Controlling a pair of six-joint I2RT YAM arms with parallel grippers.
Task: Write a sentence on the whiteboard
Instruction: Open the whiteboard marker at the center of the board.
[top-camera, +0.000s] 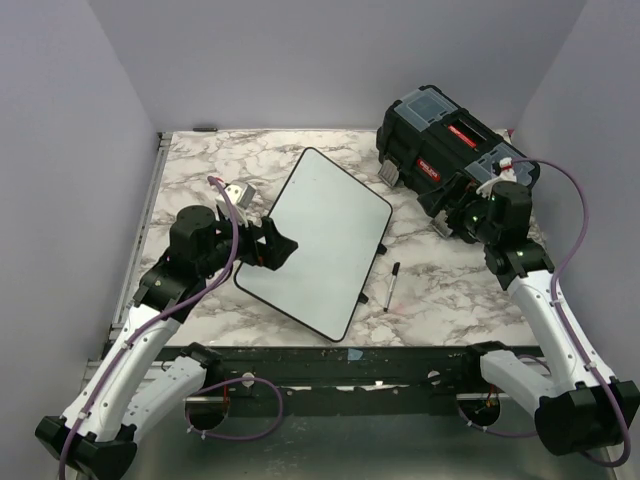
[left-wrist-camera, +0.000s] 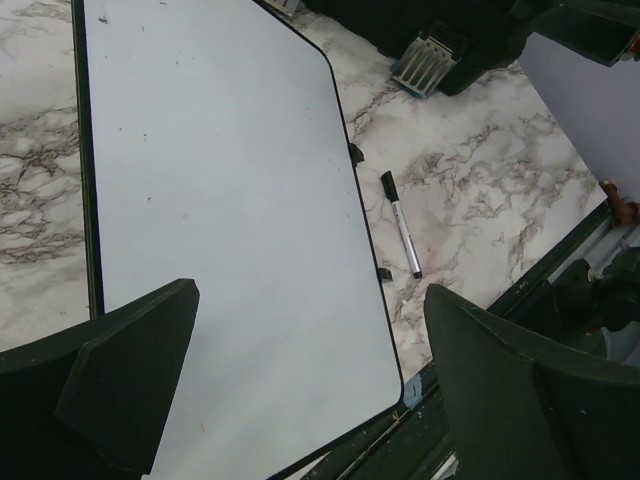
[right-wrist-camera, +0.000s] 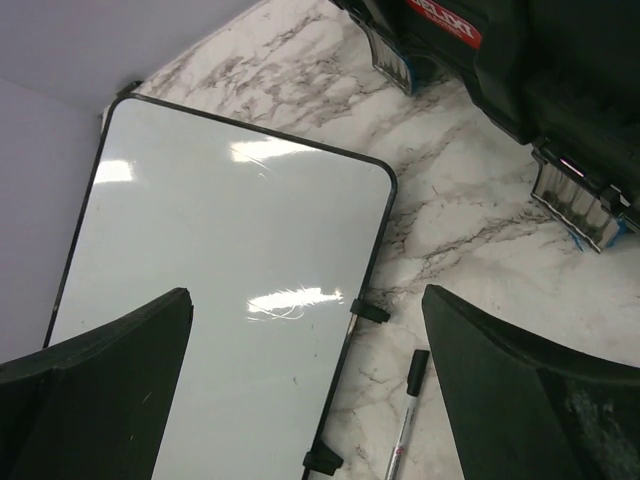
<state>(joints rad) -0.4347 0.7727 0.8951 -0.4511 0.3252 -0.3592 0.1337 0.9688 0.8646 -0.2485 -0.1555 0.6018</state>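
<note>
Whiteboard (top-camera: 315, 245) flat on the marble desk (top-camera: 455, 290), mid-desk and turned askew, one rounded corner close to the near edge, the opposite one toward the far edge. Face plain white, with glare patches in the right wrist view and a few faint specks in the left wrist view; thin black rim all round. Two small black clips (left-wrist-camera: 356, 153) on the rim along the side toward the right edge of the desk. Black-capped marker (top-camera: 391, 287) flat on the marble just beside that same side, apart from the rim, cap end toward the far edge. Black toolbox (top-camera: 450, 145) at the far right corner, red label on the lid. Left fingers (left-wrist-camera: 130, 380) spread wide above the side of the board toward the left edge, gripping nothing, white surface showing in the gap between them. Right fingers (right-wrist-camera: 110, 390) likewise spread wide and empty, raised just in front of the toolbox, well apart from marker and board.
</note>
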